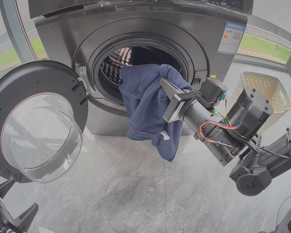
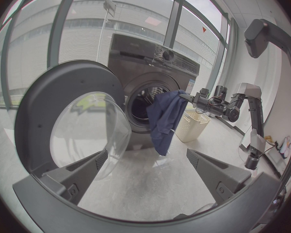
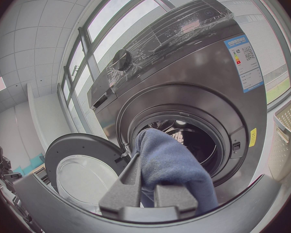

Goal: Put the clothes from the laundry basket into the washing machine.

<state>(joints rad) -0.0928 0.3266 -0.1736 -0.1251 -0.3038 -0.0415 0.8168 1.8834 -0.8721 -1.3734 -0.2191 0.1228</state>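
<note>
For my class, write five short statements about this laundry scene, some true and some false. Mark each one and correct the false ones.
1. The door of the washing machine is shut. False: it is swung open to the robot's left.
2. The right tool holds a blue garment in front of the drum opening. True.
3. The left tool grips clothing. False: it is open and empty.
4. The laundry basket stands to the robot's right of the washing machine. True.
5. The blue garment lies wholly inside the drum. False: most of it hangs outside, below the opening.
</note>
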